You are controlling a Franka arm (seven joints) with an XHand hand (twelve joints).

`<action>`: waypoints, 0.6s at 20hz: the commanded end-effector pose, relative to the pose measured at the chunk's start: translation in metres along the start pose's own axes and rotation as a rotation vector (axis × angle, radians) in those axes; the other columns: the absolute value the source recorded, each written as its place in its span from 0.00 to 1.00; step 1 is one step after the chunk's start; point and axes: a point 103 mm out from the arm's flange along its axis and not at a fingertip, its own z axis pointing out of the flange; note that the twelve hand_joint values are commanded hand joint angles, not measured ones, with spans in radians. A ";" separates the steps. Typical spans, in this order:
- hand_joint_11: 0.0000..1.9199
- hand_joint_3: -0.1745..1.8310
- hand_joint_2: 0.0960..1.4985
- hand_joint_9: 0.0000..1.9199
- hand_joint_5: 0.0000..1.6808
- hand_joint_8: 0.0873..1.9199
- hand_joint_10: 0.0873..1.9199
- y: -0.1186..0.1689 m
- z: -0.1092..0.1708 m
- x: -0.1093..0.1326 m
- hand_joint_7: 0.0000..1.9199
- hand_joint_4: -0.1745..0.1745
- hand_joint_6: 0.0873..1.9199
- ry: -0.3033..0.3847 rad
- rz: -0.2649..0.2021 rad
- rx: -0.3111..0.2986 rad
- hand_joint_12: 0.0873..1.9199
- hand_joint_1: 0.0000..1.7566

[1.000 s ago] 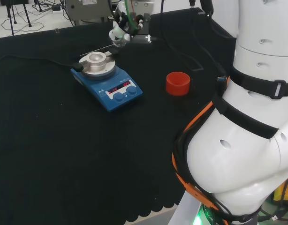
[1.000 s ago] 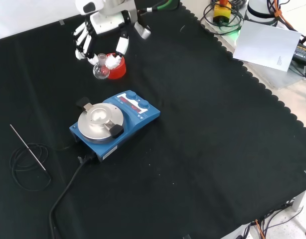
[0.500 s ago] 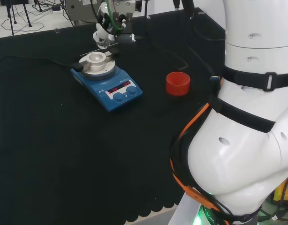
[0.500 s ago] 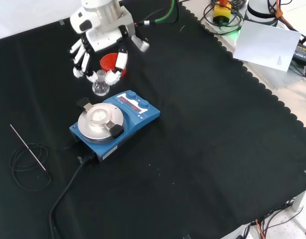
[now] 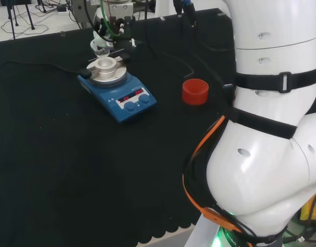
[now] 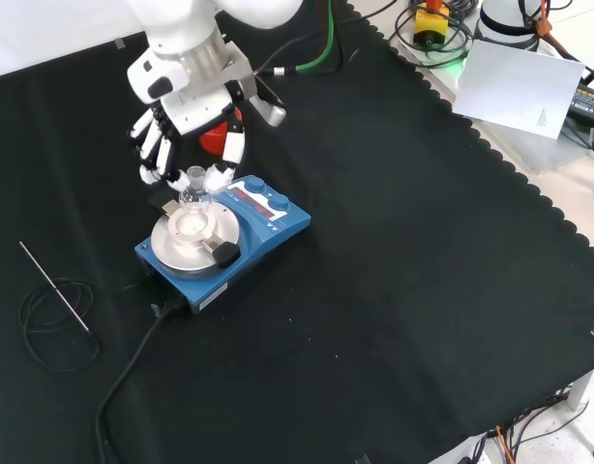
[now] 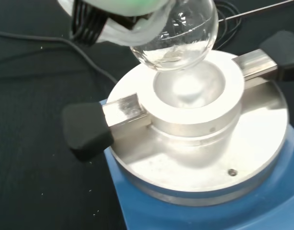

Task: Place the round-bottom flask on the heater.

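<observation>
The hand (image 6: 186,111) grips a clear round-bottom flask (image 6: 192,192) by its neck and holds it upright over the blue heater (image 6: 222,240). In the wrist view the flask's round belly (image 7: 178,36) hangs just above the bowl-shaped hollow of the heater's metal block (image 7: 190,91), apart from it. From the head view the hand (image 5: 109,23) is above the heater (image 5: 117,85), with the flask (image 5: 100,48) over the block's hollow.
The red ribbed stand (image 5: 195,91) stands to the right of the heater in the head view. A thin metal rod and coiled black cable (image 6: 55,300) lie at the left in the front view. The heater's black power cord (image 6: 133,377) runs toward the front edge.
The hand has carried the flask away from the red stand, to a spot above the heater's block, and the arm's big links have swung with it.
</observation>
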 end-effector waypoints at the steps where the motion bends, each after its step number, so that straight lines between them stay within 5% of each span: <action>1: 0.18 0.46 0.44 0.37 0.63 0.27 0.26 0.004 0.011 0.008 0.28 1.00 0.54 -0.025 -0.005 0.035 0.66 0.60; 12: 0.17 0.46 0.44 0.37 0.63 0.27 0.26 0.009 0.016 -0.005 0.28 1.00 0.54 -0.033 0.017 0.044 0.66 0.60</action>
